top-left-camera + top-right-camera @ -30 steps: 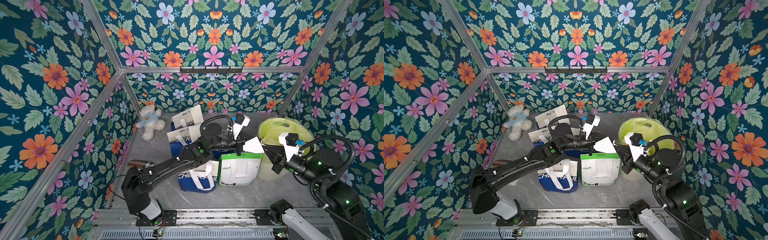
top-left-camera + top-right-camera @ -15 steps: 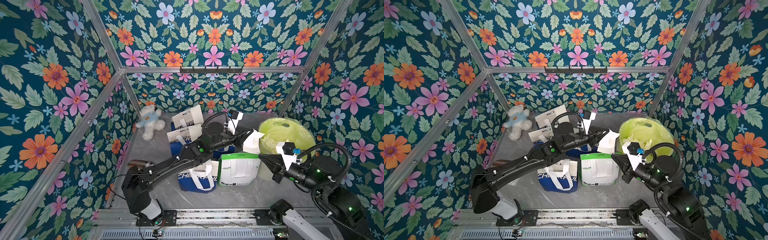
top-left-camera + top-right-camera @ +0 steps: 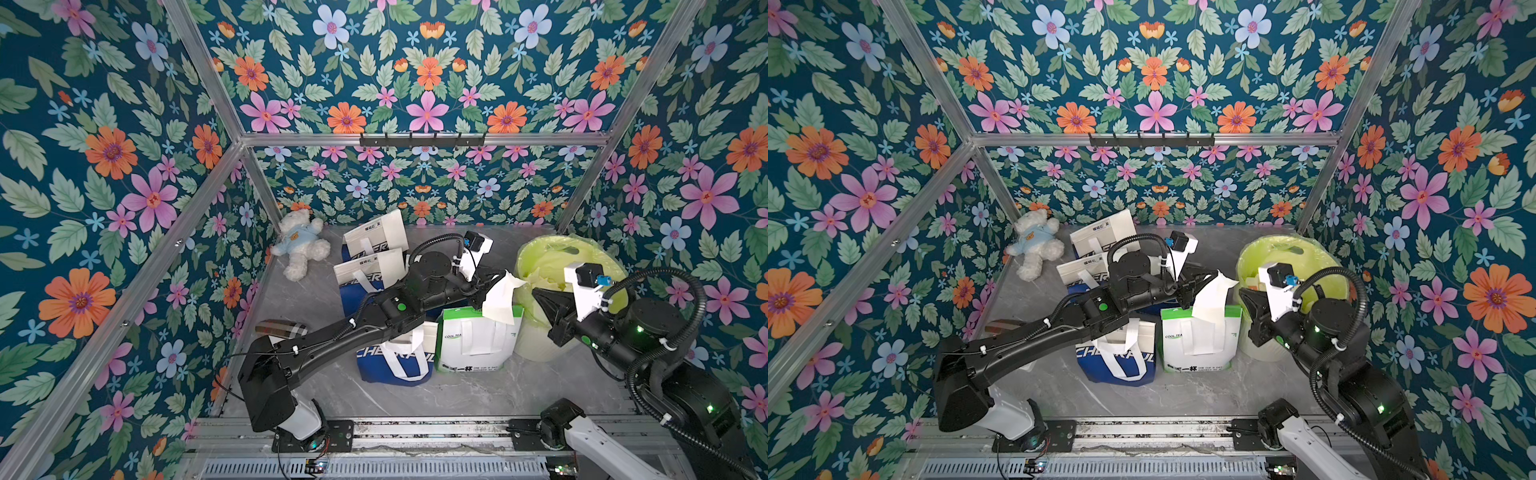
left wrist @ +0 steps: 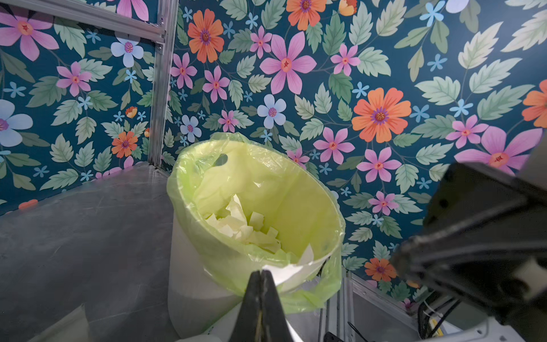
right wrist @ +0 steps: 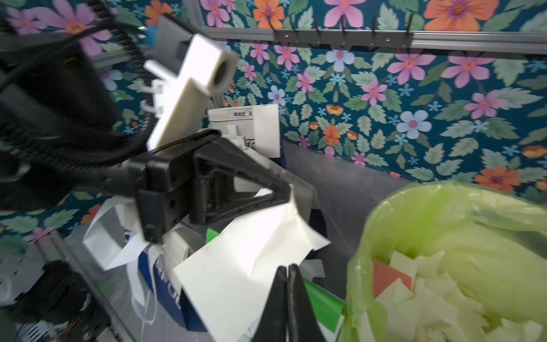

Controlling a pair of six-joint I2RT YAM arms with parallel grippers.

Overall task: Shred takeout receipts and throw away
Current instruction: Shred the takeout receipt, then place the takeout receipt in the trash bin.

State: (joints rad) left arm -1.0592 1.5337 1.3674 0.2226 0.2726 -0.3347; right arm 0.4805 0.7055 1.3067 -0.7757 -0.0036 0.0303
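Observation:
A white takeout receipt [image 3: 503, 299] hangs creased from my left gripper [image 3: 492, 279], which is shut on its upper edge just beside the rim of the green-lined bin [image 3: 540, 245]. In the left wrist view the left gripper [image 4: 261, 274] pinches the receipt [image 4: 285, 271] in front of the bin's near rim. Several torn white scraps [image 4: 242, 228] lie inside the bin. My right gripper [image 3: 537, 293] is shut in front of the bin, a short gap from the receipt. The right wrist view shows the right gripper [image 5: 288, 268] closed beside the receipt [image 5: 236, 266], with nothing seen between its fingers.
Under the receipt stands a green-and-white bag [image 3: 478, 345], with a blue bag [image 3: 390, 361] to its left. Two more bags [image 3: 374, 237] stand behind the left arm. A teddy bear [image 3: 299, 249] lies at the back left, and a plaid object [image 3: 280, 328] by the left wall.
A second ago the receipt was spread flat between the two gripper tips. Now it hangs creased from the left gripper alone. The right arm dipped forward and came back up.

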